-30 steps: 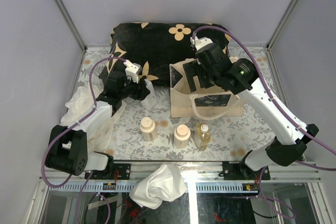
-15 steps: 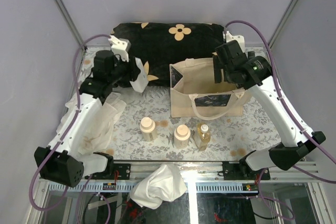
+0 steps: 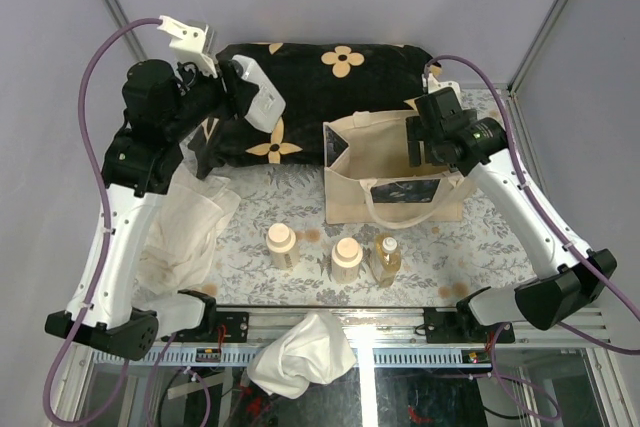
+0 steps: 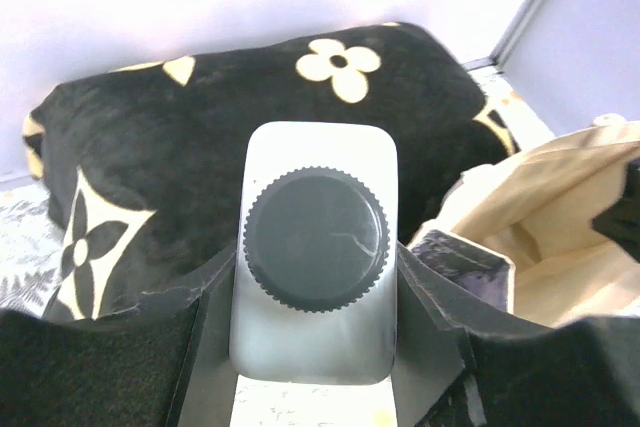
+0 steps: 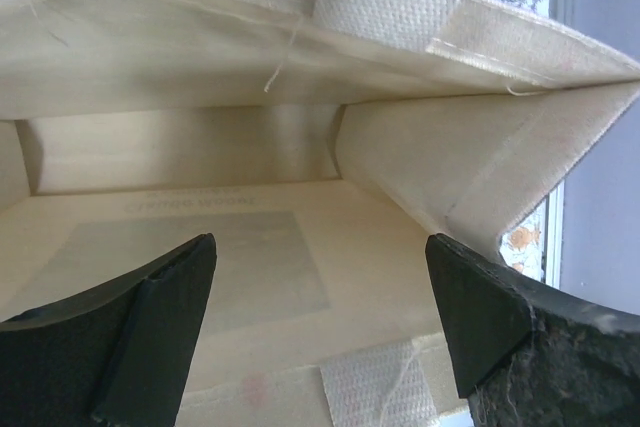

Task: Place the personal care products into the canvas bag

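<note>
At the near edge of the desk [image 3: 480,237] a crumpled white cloth [image 3: 300,352] lies bunched over the front rail. Just beyond it three bottles stand upright in a row. A cream round bottle [image 3: 281,245] is on the left, and a second cream round bottle [image 3: 346,259] is in the middle. The clear amber bottle [image 3: 386,259], with its white cap, is on the right, just beside the second. To their left a larger white cloth [image 3: 185,232] is spread in folds under the left arm.

Behind the row the canvas bag [image 3: 395,177] stands with its mouth open and upward. Its dark printed patch faces the bottles and one looped handle hangs down over that near side. The right claw [image 3: 422,142] hangs at the right part of the bag's mouth. In the right wrist view its fingers [image 5: 150,317] are spread wide with nothing between them but the bag's pale inner wall [image 5: 200,157].

Farther back and to the left, the left claw [image 3: 238,99] is raised above the desk. It is clamped on the white squarish bottle [image 3: 260,97], which is held over the left part of the black cushion [image 3: 320,77]. The left wrist view shows the bottle's dark ribbed cap [image 4: 315,239] facing the camera and a finger [image 4: 200,317] pressed against each side of the white body. The bag's open mouth is off to the right there. The flower-marked cushion lies along the far edge of the desk, behind the bag.
</note>
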### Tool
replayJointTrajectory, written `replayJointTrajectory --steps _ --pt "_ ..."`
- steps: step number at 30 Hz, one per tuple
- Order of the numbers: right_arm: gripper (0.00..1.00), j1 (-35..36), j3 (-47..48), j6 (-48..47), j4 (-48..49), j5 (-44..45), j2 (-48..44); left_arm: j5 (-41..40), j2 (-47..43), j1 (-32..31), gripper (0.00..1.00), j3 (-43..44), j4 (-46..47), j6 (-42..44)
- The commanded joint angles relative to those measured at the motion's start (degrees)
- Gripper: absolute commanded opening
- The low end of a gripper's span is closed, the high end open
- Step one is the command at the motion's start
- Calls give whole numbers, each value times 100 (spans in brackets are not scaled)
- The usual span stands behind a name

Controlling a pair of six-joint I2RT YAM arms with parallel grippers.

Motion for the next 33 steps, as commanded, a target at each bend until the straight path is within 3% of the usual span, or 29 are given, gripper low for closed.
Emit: replayJointTrajectory --steps 1,4,11,25,33 --pt "94 -97 -45 -165 417 -122 34 517 -177 -176 0 587 824 -388" --pt "99 -228 -12 -60 276 290 152 735 -142 -332 0 595 1032 -559" --pt "99 -527 61 222 16 637 379 738 136 -1104 0 503 1459 -602" --pt "99 -637 68 126 50 970 373 433 1215 -2853 0 1325 2105 -506" --pt "99 -733 105 154 0 996 355 -248 1743 -3173 0 1220 2171 -256"
